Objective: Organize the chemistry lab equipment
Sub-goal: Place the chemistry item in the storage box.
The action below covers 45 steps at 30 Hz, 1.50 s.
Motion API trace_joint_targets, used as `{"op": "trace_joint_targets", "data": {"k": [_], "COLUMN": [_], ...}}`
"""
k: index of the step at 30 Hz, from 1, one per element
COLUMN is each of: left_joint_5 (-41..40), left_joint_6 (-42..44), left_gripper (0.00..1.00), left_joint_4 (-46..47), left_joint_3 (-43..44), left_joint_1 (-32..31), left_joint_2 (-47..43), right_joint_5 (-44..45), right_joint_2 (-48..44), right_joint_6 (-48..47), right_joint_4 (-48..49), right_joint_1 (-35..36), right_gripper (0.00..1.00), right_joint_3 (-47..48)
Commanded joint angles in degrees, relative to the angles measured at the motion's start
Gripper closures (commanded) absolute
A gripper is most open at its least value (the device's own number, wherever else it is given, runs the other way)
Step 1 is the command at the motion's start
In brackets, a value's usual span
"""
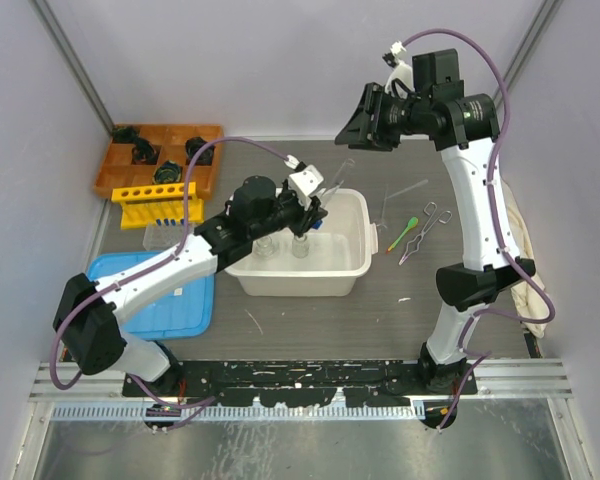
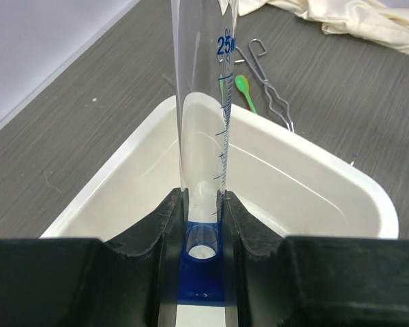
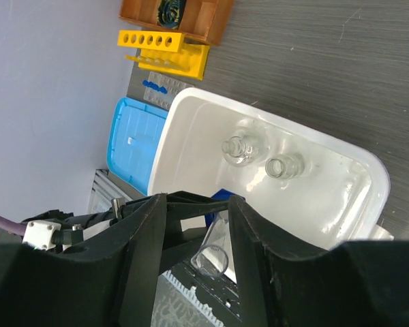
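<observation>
Measuring cylinder (image 2: 203,129) in mid-air over the white tub (image 1: 298,283) at the middle of the worktop, pinched low down, just above its blue foot (image 2: 201,281), by the left pincer (image 2: 203,208). Slanted up and away toward the far right corner, open mouth foremost. Below it in the tub, two small glass flasks (image 3: 237,148), upright and side by side. Right pincer (image 3: 196,204) high up beyond the mouth, spread and holding nothing, looking almost straight down the glass. Main risk, judging from here: a long smooth tube gripped at one end only, so likely to pivot or slide between the pads at any jerk. From there, a drop foot-first onto the flasks, glass against glass. In case of a handover, further trouble: closing off-centre on the thin rim and levering the tube sideways out of the left grip, or letting go on the left before a firm hold on the right. In case of lowering into the tub, a chance of catching the rim with the foot or toppling a flask. Farther out, little in harm's way: green spoon (image 1: 410,222) and forceps (image 1: 422,233) toward the right edge, yellow rack (image 1: 160,203) and orange tray (image 1: 158,150) near the far left corner, blue lid (image 1: 175,300) by the left edge, cloth (image 2: 354,20) at the right edge.
</observation>
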Motion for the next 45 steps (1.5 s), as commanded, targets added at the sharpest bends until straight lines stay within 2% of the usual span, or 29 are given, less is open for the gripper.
{"op": "trace_joint_targets", "data": {"k": [1, 8, 13, 45], "left_joint_5": [-3.4, -3.8, -3.7, -4.0], "left_joint_6": [1.9, 2.2, 2.2, 2.6], "left_gripper": [0.87, 0.87, 0.87, 0.87], "left_joint_4": [4.2, 5.0, 5.1, 4.8], "left_joint_3": [-0.6, -0.5, -0.4, 2.8], "left_joint_1": [-0.1, -0.1, -0.1, -1.9], "left_joint_2": [-2.4, -1.7, -1.4, 0.0], "right_joint_5": [-0.6, 0.4, 0.7, 0.2], "right_joint_2": [-2.9, -4.6, -6.5, -4.9], "right_joint_6": [-0.9, -3.5, -3.9, -4.6], "right_joint_4": [0.3, -5.0, -4.6, -5.3], "right_joint_1": [-0.1, -0.1, -0.1, 1.2], "right_gripper": [0.53, 0.53, 0.53, 0.56], "right_joint_3": [1.9, 0.8, -2.3, -5.2]}}
